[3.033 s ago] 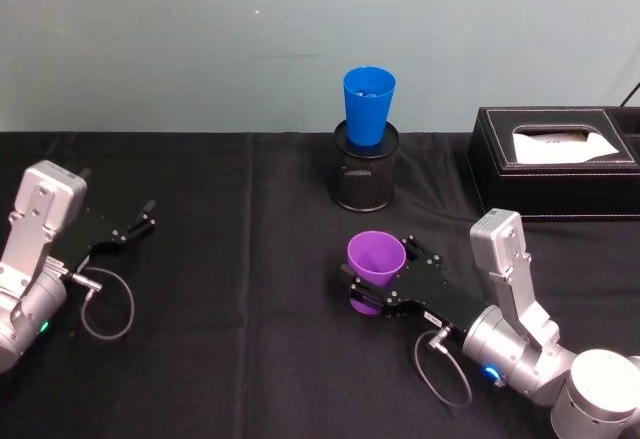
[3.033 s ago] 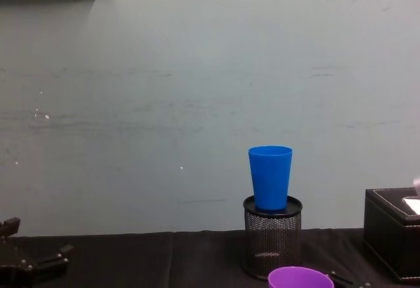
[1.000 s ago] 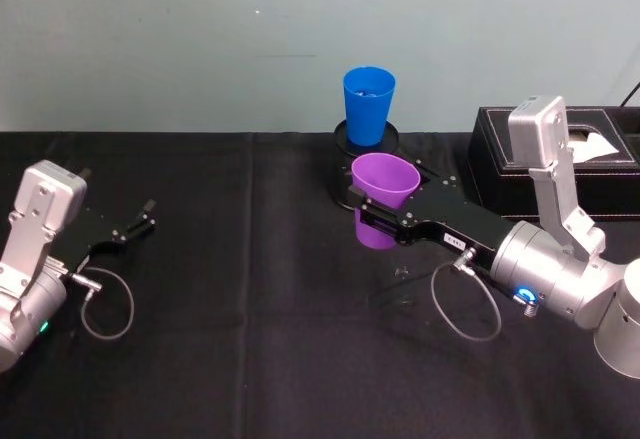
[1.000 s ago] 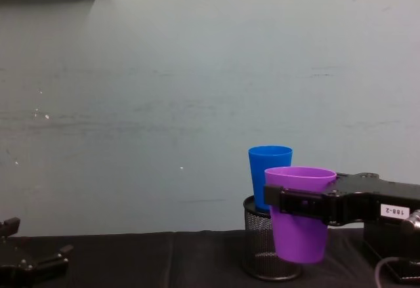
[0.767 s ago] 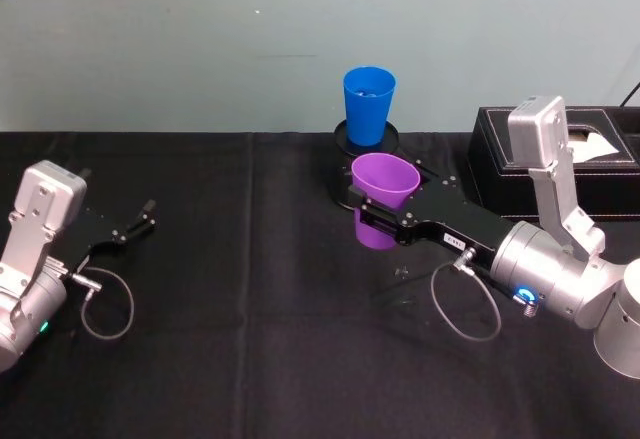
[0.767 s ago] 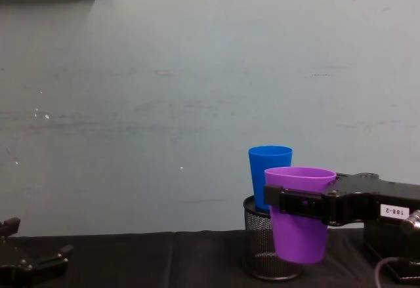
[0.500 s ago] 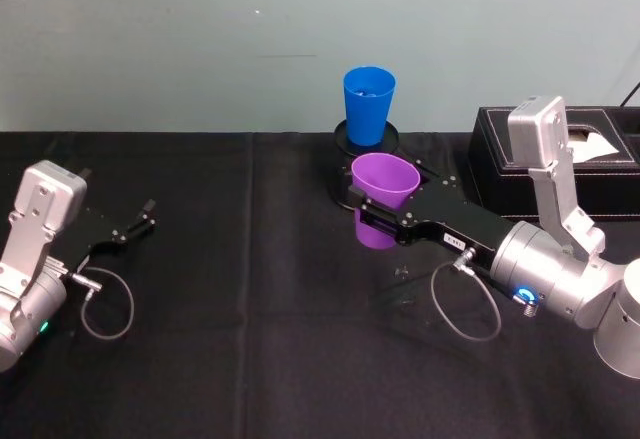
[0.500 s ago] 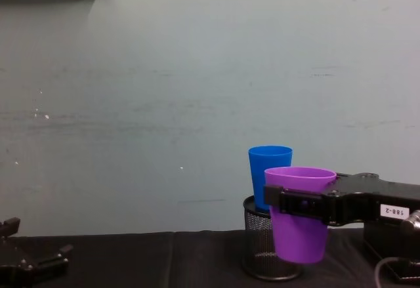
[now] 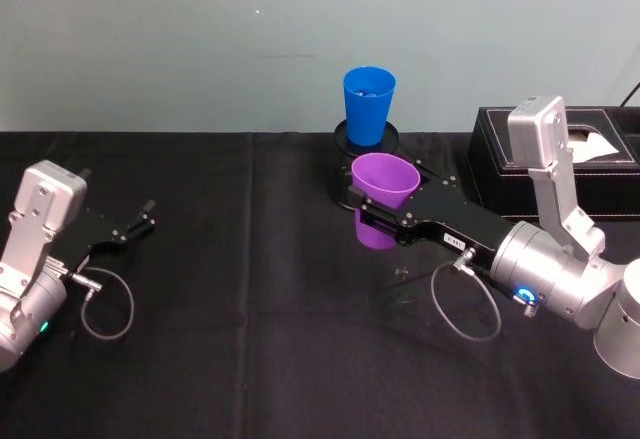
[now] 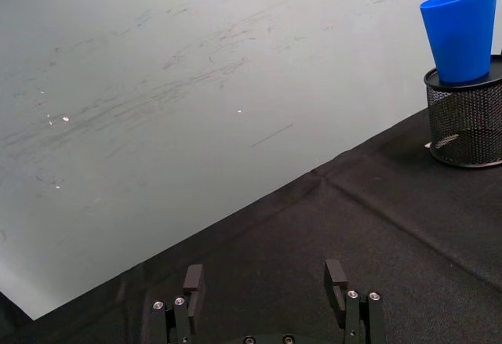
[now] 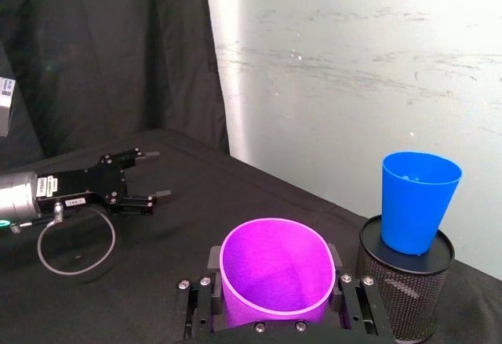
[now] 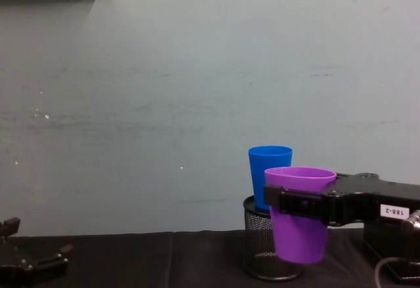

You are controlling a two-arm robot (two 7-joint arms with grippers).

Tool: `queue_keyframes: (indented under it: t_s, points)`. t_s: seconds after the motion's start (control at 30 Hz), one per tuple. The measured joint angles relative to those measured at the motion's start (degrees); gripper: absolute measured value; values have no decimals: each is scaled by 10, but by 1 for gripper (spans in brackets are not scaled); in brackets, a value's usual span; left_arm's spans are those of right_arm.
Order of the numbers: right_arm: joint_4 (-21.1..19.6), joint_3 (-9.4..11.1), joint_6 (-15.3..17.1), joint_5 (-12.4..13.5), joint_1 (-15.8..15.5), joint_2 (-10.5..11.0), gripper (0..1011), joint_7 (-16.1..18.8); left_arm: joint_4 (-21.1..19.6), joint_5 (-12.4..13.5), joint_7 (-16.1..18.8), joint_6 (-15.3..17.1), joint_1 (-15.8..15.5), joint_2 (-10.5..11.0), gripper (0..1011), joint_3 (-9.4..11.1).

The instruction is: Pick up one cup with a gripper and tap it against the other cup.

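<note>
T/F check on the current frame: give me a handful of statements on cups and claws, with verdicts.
1. The right claw is shut on the purple cup and holds it off the table. True.
2. The blue cup stands directly on the black tablecloth. False: it sits in the top of the black mesh pen holder.
3. The left claw grips the blue cup. False: it is open and empty, low at the table's left, far from both cups.
4. The purple cup is upright, mouth up. True.
5. The purple cup is nested inside the blue cup. False: the right wrist view shows a gap between them, with the purple cup nearer the robot.
</note>
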Motion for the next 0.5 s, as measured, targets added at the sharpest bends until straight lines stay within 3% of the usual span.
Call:
queue_keyframes:
  t_s: [0.5]
  points:
    - [0, 0, 0, 0, 0, 0, 731, 0, 0, 0, 0, 0, 0, 0, 1000, 0]
